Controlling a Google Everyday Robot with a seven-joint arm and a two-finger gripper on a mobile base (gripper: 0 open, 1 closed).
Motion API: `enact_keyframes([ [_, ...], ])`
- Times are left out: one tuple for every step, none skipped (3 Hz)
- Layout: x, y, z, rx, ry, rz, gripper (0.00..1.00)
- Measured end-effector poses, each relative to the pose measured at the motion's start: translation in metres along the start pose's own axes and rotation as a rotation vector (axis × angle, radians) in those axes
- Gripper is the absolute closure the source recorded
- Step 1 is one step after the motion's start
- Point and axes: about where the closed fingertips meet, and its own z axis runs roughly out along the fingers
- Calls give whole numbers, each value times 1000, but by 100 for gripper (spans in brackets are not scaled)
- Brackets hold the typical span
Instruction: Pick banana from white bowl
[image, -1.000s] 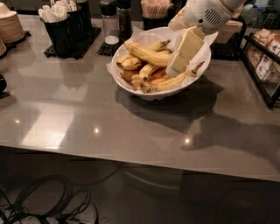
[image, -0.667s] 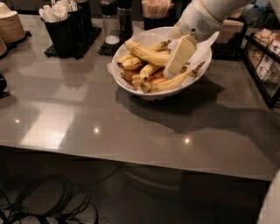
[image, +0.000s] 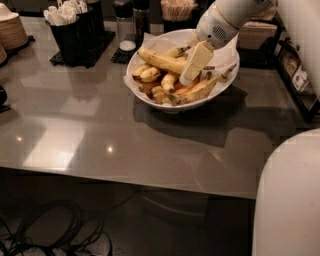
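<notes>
Grey, glossy bench fills the middle of the frame, with the white bowl sitting on it right of centre near the top. Crinkled paper lines the bowl and pokes past its rim. The banana lies across the upper part of the heap, running from the left rim towards the middle, above a cluster of smaller bananas. The white arm reaches in from the upper right, and the cream gripper dips into the bowl at the banana's right end, touching or just over it; I cannot tell whether the jaws are spread or pressed together. A black holder stands at upper left, with tan plates at the far left edge. Cables coil on the floor at lower left.
</notes>
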Motion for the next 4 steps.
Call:
enact_keyframes([
  [-7, 4, -13, 28, -6, -24, 0],
  [-13, 17, -30, 32, -20, -54, 0],
  [-18, 25, -31, -1, -36, -71, 0],
  [-27, 26, -4, -99, -47, -88, 0],
])
